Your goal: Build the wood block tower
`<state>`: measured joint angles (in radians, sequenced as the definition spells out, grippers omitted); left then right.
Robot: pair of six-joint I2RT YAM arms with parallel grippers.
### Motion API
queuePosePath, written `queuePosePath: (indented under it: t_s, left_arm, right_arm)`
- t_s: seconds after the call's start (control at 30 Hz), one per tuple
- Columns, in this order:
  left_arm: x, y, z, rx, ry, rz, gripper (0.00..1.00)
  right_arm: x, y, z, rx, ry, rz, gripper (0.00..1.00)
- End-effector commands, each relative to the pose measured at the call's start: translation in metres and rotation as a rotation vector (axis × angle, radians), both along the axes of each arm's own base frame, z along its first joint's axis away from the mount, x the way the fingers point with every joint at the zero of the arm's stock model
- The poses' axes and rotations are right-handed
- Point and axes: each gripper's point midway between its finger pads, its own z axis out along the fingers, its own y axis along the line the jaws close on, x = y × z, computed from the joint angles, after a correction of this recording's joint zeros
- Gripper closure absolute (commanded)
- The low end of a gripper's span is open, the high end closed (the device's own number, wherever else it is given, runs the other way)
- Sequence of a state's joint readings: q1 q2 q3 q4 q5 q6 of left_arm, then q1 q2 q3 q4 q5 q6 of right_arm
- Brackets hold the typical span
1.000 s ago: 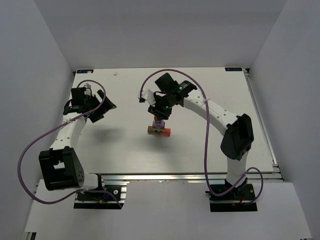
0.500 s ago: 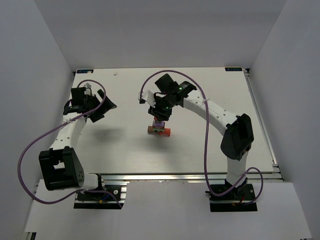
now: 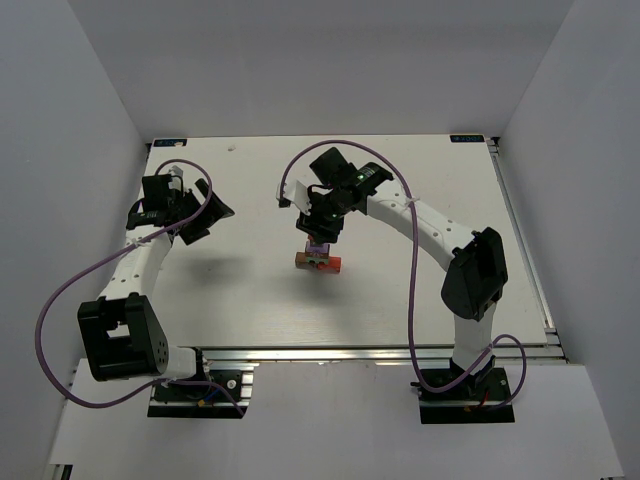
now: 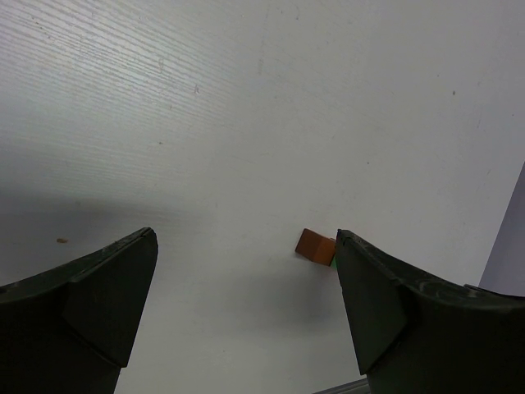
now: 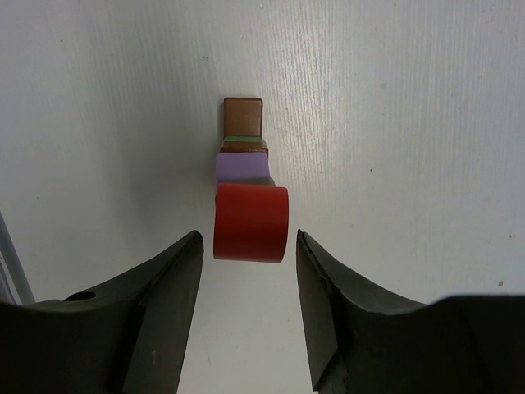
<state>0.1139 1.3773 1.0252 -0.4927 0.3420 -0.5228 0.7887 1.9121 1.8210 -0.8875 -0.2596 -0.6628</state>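
The tower [image 3: 318, 258] stands mid-table: a brown bar and a red bar lowest, lilac above. In the right wrist view I look down on it at a slant. A red rounded block [image 5: 251, 223] is on top, with a lilac block [image 5: 242, 167], a green sliver and a brown block [image 5: 243, 116] below it. My right gripper [image 5: 248, 240] is open just above the tower, its fingers on either side of the red block and clear of it; it also shows in the top view [image 3: 322, 228]. My left gripper [image 3: 212, 212] is open and empty at the far left, as the left wrist view [image 4: 246, 242] shows.
The left wrist view shows a brown block with a green edge [image 4: 316, 245] far off, beside the right finger. The white table [image 3: 420, 290] has a metal rail along its near edge [image 3: 380, 352]. Grey walls close in on both sides.
The right wrist has shifted very slightly above the tower. The left arm and the tower have not moved.
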Motion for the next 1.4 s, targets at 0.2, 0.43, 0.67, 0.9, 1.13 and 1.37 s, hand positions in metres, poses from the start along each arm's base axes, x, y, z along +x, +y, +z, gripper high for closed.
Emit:
queuePosePath:
  t_s: [0.2,0.43,0.67,0.9,1.13,1.37]
  left_arm:
    - [0.000,-0.005,0.011,-0.006,-0.045,-0.029,0.02]
    - [0.000,-0.004,0.011,-0.005,-0.047,-0.029,0.02]
    - [0.000,-0.004,0.011,-0.006,-0.047,-0.030,0.02]
    - [0.000,-0.005,0.012,-0.009,-0.052,-0.033,0.02]
    - [0.000,-0.006,0.013,-0.012,-0.058,-0.038,0.02]
    - [-0.001,-0.007,0.019,-0.012,-0.080,-0.046,0.02]
  right_arm:
    - [0.002,0.000,0.022,0.034,-0.073,0.002,0.45]
    - [0.004,-0.001,0.023,0.032,-0.084,-0.008,0.45]
    - [0.005,-0.003,0.022,0.026,-0.089,-0.011,0.45]
    - [-0.002,-0.002,0.028,0.046,-0.076,0.015,0.44]
    - [-0.035,0.002,0.053,0.139,-0.030,0.158,0.19]
    - [-0.054,0.000,0.108,0.288,-0.110,0.201,0.11]
